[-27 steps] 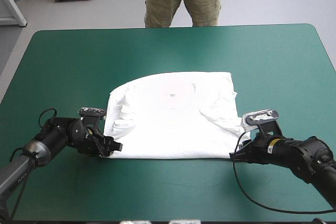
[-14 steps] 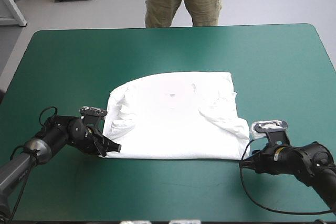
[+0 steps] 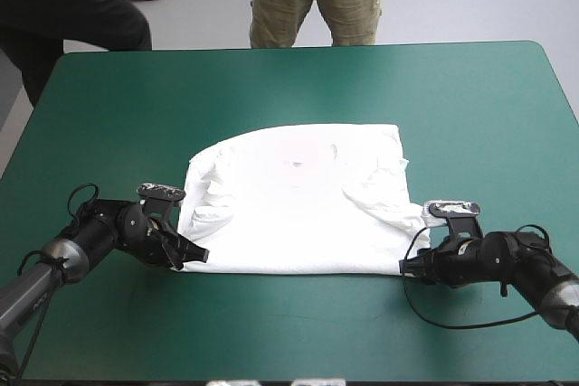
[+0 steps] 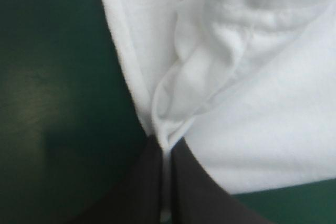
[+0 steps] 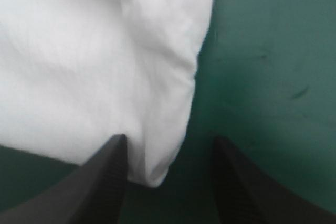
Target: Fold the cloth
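- Cloth first: the white short-sleeved T-shirt (image 3: 298, 201) lies spread flat at the middle of the teal-green table cover (image 3: 470, 97), its sleeves folded in over the body.
- The left gripper (image 4: 167, 148), two black fin-shaped fingers, is clamped on the shirt's near left corner, with a fold of fabric pinched between the tips.
- The right gripper (image 5: 168, 142) stands spread, the near right corner lying between its fingers but not yet pinched.
- In my judgement, the right should close low on that corner and catch every layer before both lift evenly together.
- Both arms reach down from above, grippers pointing steeply at the table, reaching inward toward the two ends of the near edge.
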Robot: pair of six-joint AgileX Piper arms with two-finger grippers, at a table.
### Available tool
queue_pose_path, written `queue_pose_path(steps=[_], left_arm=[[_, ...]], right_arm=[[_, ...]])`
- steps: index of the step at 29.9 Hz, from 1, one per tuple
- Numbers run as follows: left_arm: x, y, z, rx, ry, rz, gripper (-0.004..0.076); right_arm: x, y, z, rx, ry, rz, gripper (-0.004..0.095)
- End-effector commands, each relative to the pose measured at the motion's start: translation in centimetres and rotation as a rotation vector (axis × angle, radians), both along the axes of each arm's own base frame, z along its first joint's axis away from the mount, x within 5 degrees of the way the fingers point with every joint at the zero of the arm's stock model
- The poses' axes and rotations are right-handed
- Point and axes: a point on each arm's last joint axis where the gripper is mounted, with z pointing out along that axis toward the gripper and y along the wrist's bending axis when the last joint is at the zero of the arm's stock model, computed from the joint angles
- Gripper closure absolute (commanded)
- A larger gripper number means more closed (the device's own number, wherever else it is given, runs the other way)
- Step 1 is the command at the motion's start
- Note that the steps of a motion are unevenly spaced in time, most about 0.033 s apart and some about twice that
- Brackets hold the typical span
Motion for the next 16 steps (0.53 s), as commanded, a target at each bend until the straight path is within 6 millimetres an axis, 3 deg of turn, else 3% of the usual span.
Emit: queue_pose_path(steps=[1,6,16], left_arm=[[0.0,-0.4,-0.7,-0.028,0.026,0.016,0.0733],[0.0,-0.4,-0.7,-0.030,0.022,0.018,0.0733],[-0.6,-0.3,1.5,-0.060,-0.087,0.030,0.0733]], right_arm=[[1.3,0.4,-0.7,0.007,-0.009,0.027,0.0553],[1.4,0.8,-1.5,0.020,0.028,0.103,0.0929],[-1.4,0.4,1.7,0.039,-0.013,0.132,0.0925]])
